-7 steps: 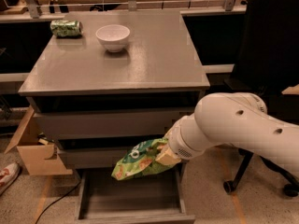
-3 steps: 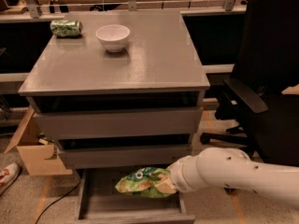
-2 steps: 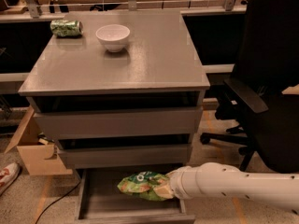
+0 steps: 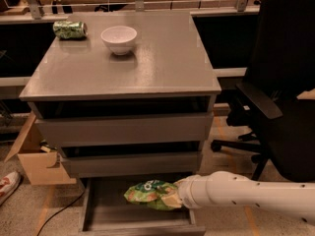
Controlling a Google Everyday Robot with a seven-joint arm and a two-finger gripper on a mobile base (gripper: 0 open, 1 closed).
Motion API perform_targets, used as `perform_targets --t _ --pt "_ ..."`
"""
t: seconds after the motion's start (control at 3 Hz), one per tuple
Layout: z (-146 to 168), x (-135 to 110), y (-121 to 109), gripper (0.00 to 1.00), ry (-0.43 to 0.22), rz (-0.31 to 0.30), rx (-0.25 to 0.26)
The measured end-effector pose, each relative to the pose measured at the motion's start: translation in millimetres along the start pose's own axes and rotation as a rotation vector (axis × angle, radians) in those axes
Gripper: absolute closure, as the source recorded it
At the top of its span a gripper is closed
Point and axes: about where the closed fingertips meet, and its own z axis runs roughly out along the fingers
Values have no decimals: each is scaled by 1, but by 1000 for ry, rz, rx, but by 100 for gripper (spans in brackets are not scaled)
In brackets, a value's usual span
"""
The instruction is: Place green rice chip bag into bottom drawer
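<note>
The green rice chip bag (image 4: 147,192), crumpled shiny green foil with a dark round logo and tan patches, sits low inside the open bottom drawer (image 4: 98,215), the lowest of three grey drawers, pulled out toward me. My gripper (image 4: 172,196) reaches in from the right at the end of the white arm and meets the bag's right end; it is mostly hidden behind the bag and the wrist. I cannot tell whether the bag rests on the drawer floor or hangs just above it.
A white bowl (image 4: 118,38) and a green soda can (image 4: 69,29) lying on its side are on the grey cabinet top (image 4: 162,63). A black office chair (image 4: 280,107) stands at the right. An open cardboard box (image 4: 34,159) and a shoe (image 4: 7,186) are on the floor at the left.
The arm has dropped and stretched out lower, carrying the bag down from in front of the middle drawer into the open bottom drawer. The chair is now uncovered.
</note>
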Motion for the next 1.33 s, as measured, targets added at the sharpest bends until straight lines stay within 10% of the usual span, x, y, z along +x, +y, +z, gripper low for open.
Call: perform_targets --t 1.33 --pt "160 39 -35 100 -4 -34 -49"
